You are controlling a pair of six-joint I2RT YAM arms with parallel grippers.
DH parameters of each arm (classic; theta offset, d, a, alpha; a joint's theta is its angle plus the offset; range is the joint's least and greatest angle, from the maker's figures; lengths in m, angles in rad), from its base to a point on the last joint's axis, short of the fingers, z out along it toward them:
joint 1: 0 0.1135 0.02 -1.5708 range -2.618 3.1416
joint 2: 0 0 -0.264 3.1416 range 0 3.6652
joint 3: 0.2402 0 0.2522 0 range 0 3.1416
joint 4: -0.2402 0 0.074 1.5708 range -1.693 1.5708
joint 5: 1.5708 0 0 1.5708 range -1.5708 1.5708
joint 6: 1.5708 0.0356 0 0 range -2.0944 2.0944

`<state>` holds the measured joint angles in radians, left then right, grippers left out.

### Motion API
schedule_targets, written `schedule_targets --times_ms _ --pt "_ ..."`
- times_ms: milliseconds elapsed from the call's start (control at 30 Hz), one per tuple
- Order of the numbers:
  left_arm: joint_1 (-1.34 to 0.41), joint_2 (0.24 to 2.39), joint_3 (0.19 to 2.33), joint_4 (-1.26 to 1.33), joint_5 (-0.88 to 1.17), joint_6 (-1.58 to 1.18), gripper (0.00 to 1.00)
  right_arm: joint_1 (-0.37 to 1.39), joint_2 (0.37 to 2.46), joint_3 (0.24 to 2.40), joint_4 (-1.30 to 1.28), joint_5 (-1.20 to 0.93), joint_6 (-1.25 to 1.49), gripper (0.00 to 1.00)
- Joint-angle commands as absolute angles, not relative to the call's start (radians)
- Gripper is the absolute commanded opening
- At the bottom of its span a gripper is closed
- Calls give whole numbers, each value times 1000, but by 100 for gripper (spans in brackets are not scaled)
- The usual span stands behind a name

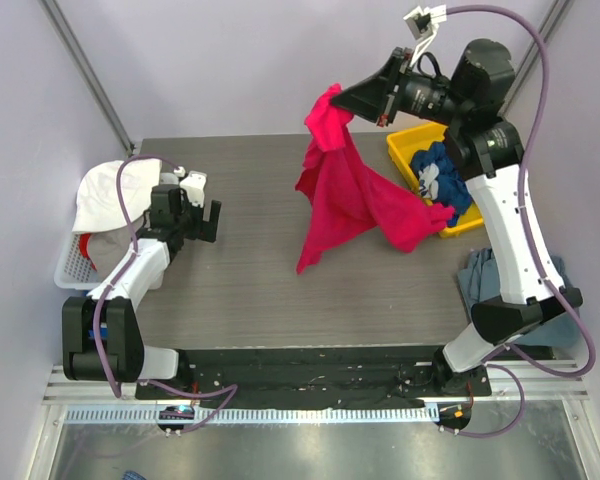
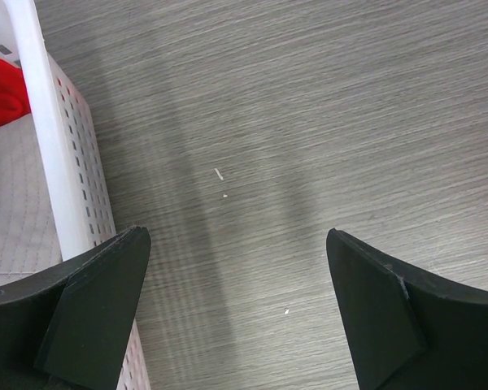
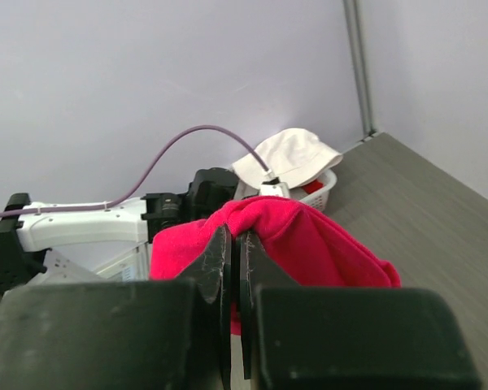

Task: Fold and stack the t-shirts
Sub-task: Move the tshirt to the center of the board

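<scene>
The grey wood-grain table (image 1: 260,290) takes up most of the overhead view. The bright pink-red t-shirt (image 1: 345,195) is hoisted above the table's far right part and hangs down in a long bunched drape. The right gripper (image 3: 234,244) has its jaws pinched tight on the shirt's top edge, so the whole shirt dangles straight below the fingers, and one fold trails toward the table's right edge. Can't tell if the lowest tip actually touches the table. Off the table's left edge sits a white perforated basket (image 1: 72,262) with a white cloth (image 1: 110,190) heaped on it. At the table's far right corner there's a yellow bin (image 1: 405,150) with royal blue t-shirts (image 1: 440,175) stuffed inside. A slate grey-blue t-shirt (image 1: 480,275) lies at the table's right edge. The left gripper (image 2: 236,309) sits low over the table's left side with its jaws spread wide, gripping nothing.
</scene>
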<state>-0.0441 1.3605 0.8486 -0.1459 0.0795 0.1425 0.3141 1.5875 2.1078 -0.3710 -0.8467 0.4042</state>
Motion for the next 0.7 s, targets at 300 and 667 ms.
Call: schedule_targets --times_ms 300,667 --pt "-48 1325 865 -91 43 161 95 529 1721 2019 -311 -819 358 1" --pt "-46 1221 828 -48 -75 120 95 535 1830 2010 -492 -726 158 1"
